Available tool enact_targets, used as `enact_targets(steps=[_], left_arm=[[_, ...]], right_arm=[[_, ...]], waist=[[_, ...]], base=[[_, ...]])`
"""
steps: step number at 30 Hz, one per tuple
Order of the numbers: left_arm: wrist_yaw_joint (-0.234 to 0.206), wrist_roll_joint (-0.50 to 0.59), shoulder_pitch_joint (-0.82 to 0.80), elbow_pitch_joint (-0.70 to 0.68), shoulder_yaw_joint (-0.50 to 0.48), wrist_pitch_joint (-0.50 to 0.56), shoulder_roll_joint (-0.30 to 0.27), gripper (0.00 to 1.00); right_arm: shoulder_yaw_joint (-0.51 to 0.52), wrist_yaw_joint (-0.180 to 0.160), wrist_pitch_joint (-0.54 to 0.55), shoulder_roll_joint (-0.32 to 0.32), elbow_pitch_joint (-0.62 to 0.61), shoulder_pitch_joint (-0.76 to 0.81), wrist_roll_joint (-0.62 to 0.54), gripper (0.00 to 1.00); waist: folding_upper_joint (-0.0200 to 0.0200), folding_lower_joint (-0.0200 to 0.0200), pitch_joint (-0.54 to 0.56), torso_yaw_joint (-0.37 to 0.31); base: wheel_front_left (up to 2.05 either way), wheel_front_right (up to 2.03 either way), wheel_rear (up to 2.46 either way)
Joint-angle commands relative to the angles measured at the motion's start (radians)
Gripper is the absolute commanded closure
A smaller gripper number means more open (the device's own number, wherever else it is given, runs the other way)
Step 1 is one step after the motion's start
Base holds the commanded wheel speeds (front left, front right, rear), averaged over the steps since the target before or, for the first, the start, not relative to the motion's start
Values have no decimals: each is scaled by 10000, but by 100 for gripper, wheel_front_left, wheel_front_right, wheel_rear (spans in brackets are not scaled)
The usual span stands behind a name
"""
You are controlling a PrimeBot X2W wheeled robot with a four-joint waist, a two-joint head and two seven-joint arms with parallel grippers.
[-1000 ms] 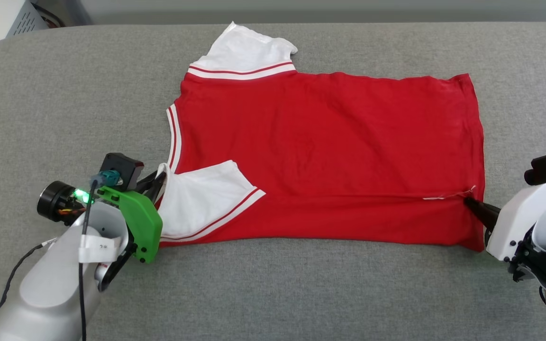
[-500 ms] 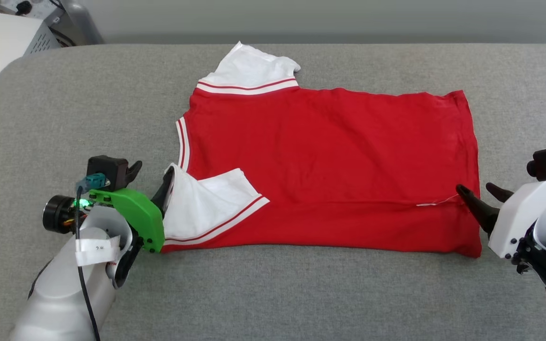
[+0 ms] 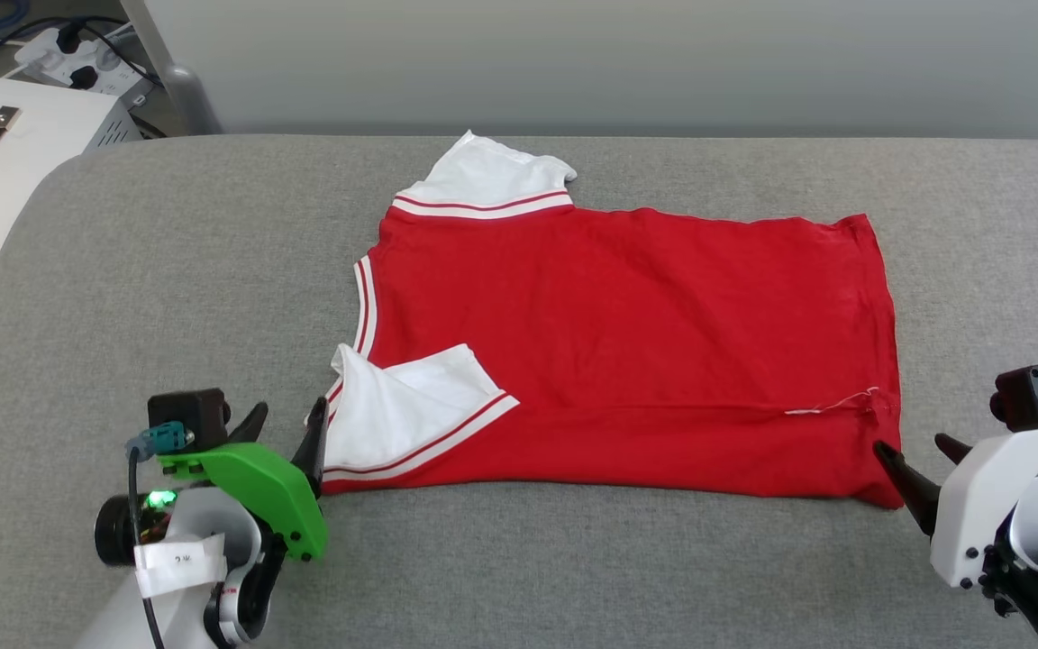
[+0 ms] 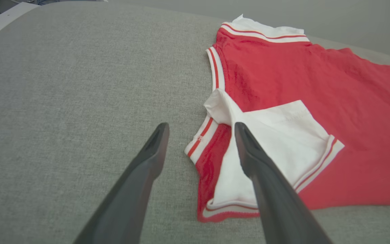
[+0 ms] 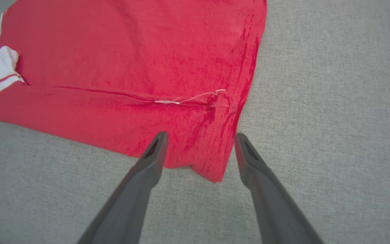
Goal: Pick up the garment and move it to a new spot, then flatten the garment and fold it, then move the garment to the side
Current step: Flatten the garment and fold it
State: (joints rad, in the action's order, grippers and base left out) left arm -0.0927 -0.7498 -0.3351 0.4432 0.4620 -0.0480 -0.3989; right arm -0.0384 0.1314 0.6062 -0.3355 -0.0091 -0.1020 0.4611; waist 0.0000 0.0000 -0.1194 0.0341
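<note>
Shirt [image 3: 645, 342] spread flat on grey table [image 3: 168, 270]. Left gripper [image 3: 289, 410], wide open and empty, just beside its collar end; right gripper [image 3: 911, 443], likewise open and empty, at the hem corner.

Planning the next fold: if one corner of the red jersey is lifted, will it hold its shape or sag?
Likely floppy: the red jersey lies flat with soft creases, its near white sleeve folded back onto the body. Probably light, since the cloth looks thin. It may drag, not slide, on the textured grey surface.
</note>
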Motion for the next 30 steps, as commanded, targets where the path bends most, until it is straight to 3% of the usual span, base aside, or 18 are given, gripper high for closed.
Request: enact_targets(steps=[1,6,7,12,24,30], left_arm=[[-275,-176,401,-439,-41,292,-162,0],[-1121,-252,1288,-2049,219,1854,-721,0],[-1471,-255,1530,-2711,307,2484,-989,0],[-1970,-148,1638,-3261,327,2979,-1253,0],[-2381,12,1222,-2727,339,3170,-1193,0],[-2359,-63,1031,-2279,355,3179,-1037,0]], right_arm=[[192,-7,271,175,-272,265,-268,0],[679,-7,1067,821,-1200,763,-841,0],[816,-7,1272,1040,-1549,903,-1030,0],[854,-7,1435,1273,-1897,997,-1177,0],[758,-7,1442,1401,-2138,854,-1252,0],[701,-7,1418,1385,-2140,778,-1276,0]], waist=[[0,0,-25,-21],[0,0,-226,-107],[0,0,-358,-192],[0,0,-602,-396],[0,0,-1183,-720],[0,0,-1388,-760]], base=[[0,0,0],[0,0,0],[0,0,0],[0,0,0],[0,0,0],[0,0,0]])
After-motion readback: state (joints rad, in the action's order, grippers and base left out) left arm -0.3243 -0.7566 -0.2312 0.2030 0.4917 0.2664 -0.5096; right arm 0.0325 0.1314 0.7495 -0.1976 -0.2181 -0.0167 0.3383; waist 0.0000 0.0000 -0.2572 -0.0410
